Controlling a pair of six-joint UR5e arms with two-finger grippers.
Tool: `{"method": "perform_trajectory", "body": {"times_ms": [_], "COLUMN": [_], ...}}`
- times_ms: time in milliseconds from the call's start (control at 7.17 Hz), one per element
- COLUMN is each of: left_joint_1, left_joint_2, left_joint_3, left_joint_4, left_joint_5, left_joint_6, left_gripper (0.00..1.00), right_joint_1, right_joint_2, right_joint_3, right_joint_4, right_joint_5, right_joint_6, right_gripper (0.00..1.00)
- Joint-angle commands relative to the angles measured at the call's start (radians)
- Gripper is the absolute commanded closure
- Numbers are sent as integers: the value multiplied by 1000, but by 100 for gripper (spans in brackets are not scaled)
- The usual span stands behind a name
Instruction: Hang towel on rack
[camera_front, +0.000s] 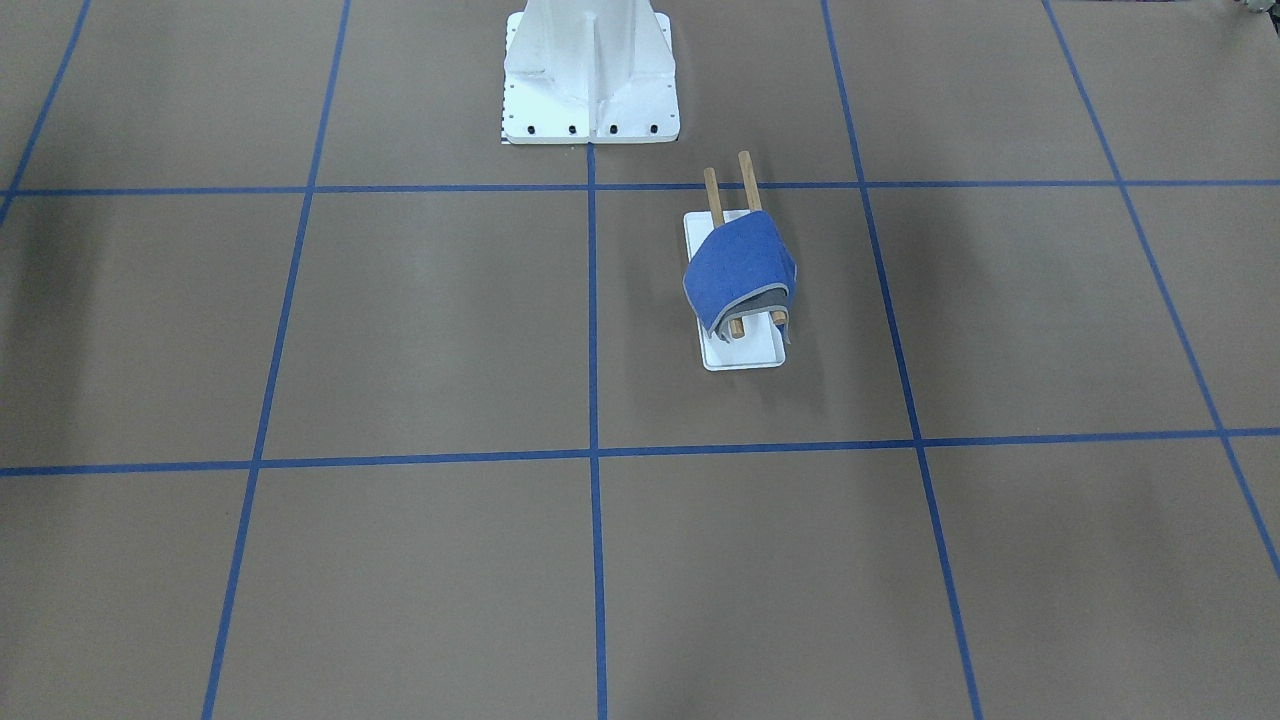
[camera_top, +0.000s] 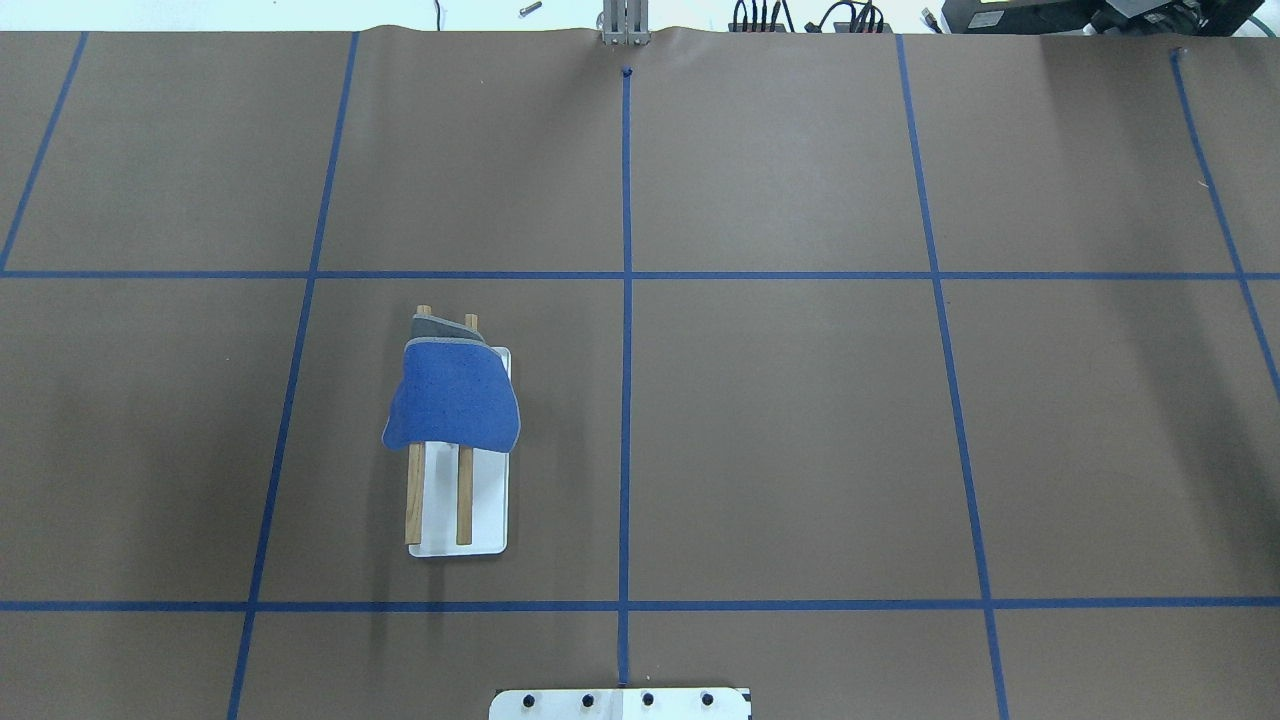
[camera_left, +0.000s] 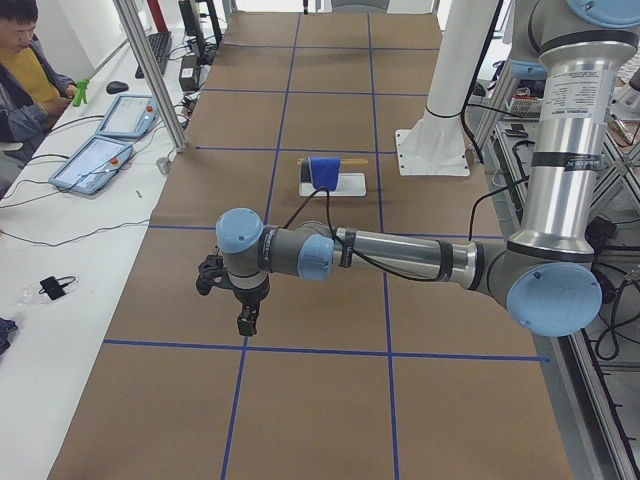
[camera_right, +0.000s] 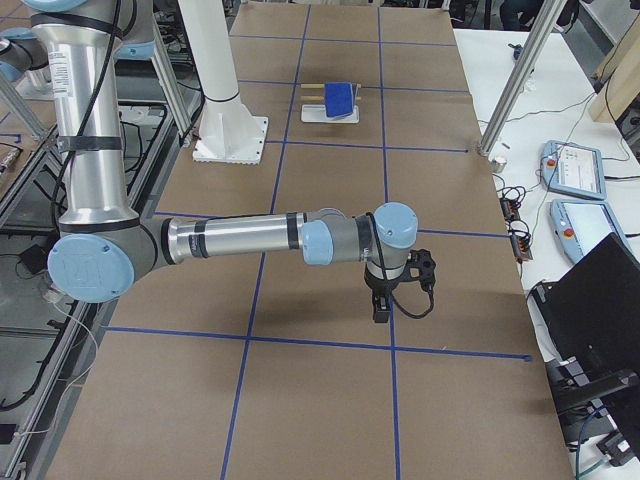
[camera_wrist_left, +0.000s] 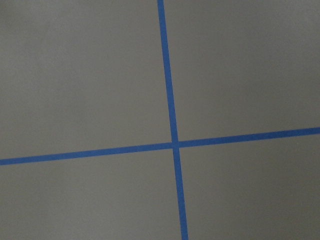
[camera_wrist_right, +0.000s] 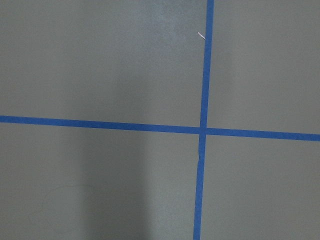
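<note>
1. Found the towel (camera_top: 452, 395) draped across both dowels of the rack (camera_top: 464, 500), blue face up, with grey underside peeking out at the end away from the robot. Noted cloth hanging down past each dowel and the robot-side half of the dowels bare.
2. Placed the rack on the robot's left half of the table (camera_top: 800, 420), just beside the centre tape line.
3. Caught the left gripper (camera_left: 245, 320) only from the side camera, pointing down over bare table, well apart from the rack. Cannot tell how wide its jaws stand, but nothing is held.
4. Same for the right gripper (camera_right: 381, 305): side view only, far from the rack, jaw state unreadable. Saw nothing but tape crosses through both wrist cameras.
5. Judged the hanging step as done, or close to it.
6. Expect little more needed: keep both arms clear of the rack. If tidying, pinch the hem and slide the cloth toward mid-dowel.
</note>
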Motion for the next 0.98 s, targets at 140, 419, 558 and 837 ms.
{"method": "perform_trajectory", "body": {"times_ms": [140,419,558,837], "left_joint_1": [2,7,7,7], "left_joint_2": [35,31,28,37], "left_joint_3": [-49,-53,-62,-61], "left_joint_4": [-14,-21,-27,-86], "left_joint_5": [-21,-20,-21,-23], "left_joint_6": [0,-4,-6,-7], "left_gripper": [1,1,1,1], "right_joint_1": [-13,-12,-13,-13], "right_joint_2": [40,34,44,43], "right_joint_3": [8,31,20,17], "right_joint_4": [-38,-36,-34,-33], "right_joint_5": [1,2,1,14], "right_joint_6": [-4,-4,-4,-2], "right_gripper": [0,0,0,0]}}
